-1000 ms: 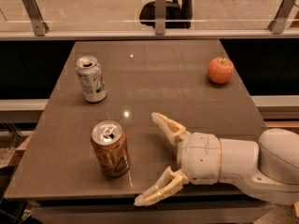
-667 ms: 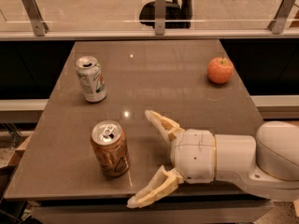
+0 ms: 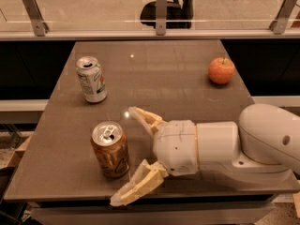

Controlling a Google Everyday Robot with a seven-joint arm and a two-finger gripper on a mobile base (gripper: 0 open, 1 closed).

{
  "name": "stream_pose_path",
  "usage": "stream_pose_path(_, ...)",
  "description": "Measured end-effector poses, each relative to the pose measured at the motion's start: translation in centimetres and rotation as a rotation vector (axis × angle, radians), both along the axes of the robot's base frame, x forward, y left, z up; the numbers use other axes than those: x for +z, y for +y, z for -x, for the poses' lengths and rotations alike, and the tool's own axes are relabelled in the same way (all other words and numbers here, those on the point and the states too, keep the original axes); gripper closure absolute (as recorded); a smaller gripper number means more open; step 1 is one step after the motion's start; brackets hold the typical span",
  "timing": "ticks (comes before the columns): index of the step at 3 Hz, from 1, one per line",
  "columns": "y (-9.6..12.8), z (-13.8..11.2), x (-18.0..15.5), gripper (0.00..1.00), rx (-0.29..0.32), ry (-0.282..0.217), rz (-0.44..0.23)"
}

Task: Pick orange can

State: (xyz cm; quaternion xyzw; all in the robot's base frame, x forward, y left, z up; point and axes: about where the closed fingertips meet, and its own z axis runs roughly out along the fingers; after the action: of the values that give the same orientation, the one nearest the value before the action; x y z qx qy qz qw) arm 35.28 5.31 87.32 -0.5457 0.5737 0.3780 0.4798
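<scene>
The orange can stands upright near the front left of the brown table. It has orange-brown sides and a silver pull-tab top. My gripper comes in from the right, low over the table, with its tan fingers spread wide. One fingertip is behind the can and the other is in front of it by the table's front edge. The can sits just left of the gap between them, not touched.
A white and green can stands upright at the back left. An orange-red apple lies at the back right. A glass rail with metal posts runs behind the table. The table's front edge is right under the near finger.
My gripper has moved left across the table toward the orange can, its open fingers now reaching either side of the can's right flank. The cans and apple have not moved.
</scene>
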Motion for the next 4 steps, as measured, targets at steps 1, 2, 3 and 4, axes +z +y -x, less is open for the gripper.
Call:
stream_pose_path(1, 1.4, -0.8, -0.4, 0.00, 0.045, 0.022, -0.012)
stream_pose_path(2, 2.5, -1.3, -0.5, 0.18, 0.085, 0.030, -0.023)
stream_pose_path(3, 2.6, -1.1, -0.4, 0.41, 0.087, 0.025, -0.020)
stream_pose_path(4, 2.8, -1.0, -0.2, 0.65, 0.091, 0.021, -0.016)
